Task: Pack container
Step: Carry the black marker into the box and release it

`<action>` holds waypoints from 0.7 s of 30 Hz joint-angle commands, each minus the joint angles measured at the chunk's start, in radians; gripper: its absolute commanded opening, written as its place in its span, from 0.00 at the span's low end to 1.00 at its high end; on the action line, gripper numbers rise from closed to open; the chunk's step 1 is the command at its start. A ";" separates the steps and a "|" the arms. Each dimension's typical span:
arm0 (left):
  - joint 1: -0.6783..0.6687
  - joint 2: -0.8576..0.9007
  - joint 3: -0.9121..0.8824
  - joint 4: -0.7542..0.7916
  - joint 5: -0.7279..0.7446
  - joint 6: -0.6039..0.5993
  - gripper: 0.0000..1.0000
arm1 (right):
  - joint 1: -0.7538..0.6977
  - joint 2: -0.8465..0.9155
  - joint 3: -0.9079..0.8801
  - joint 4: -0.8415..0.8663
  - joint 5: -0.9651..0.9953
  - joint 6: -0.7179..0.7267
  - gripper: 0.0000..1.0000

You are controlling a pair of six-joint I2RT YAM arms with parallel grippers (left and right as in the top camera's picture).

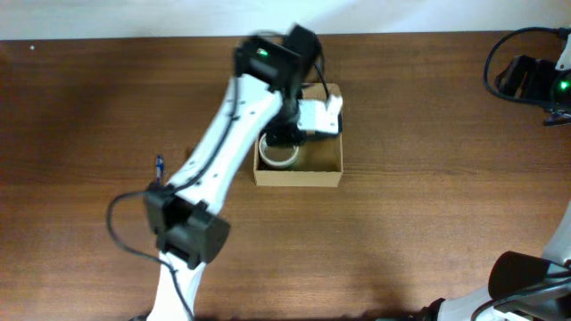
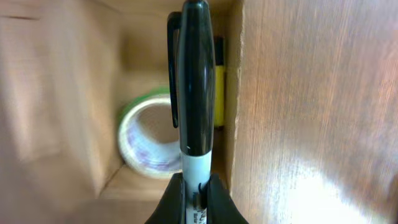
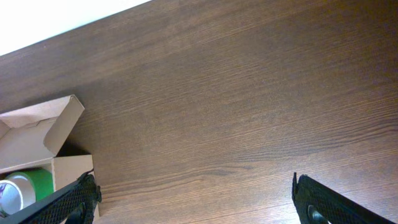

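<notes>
Left gripper pinches a marker over the open container beyond its fingers, tape roll inside: placing step, next lower and release; right gripper gapes empty, well apart.

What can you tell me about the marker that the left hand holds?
The marker has a glossy black plastic-looking cap with a side clip and a white barrel. The left hand grips the barrel end. It hangs over the open cardboard container, cap forward, above a tape roll and a yellow pen-like item by the wall.
</notes>
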 commanded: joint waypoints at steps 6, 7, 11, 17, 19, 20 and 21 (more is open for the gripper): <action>-0.011 0.089 -0.126 0.090 -0.035 -0.004 0.02 | -0.003 -0.001 0.008 0.000 -0.016 0.001 0.99; -0.011 0.093 -0.134 0.095 -0.035 -0.003 0.02 | -0.003 -0.001 0.008 0.000 -0.016 0.001 0.99; -0.013 0.118 -0.139 0.099 -0.028 -0.004 0.02 | -0.003 -0.001 0.008 0.000 -0.016 0.001 0.99; -0.038 0.125 -0.143 0.103 -0.029 -0.018 0.02 | -0.003 -0.001 0.008 0.000 -0.016 0.001 0.99; -0.046 0.125 -0.144 0.103 -0.029 -0.021 0.05 | -0.003 -0.001 0.008 0.000 -0.016 0.001 0.99; -0.048 0.125 -0.145 0.105 -0.029 -0.034 0.11 | -0.003 -0.001 0.008 0.000 -0.016 0.001 0.99; -0.052 0.125 -0.145 0.108 -0.029 -0.045 0.14 | -0.003 -0.001 0.008 0.000 -0.016 0.001 0.99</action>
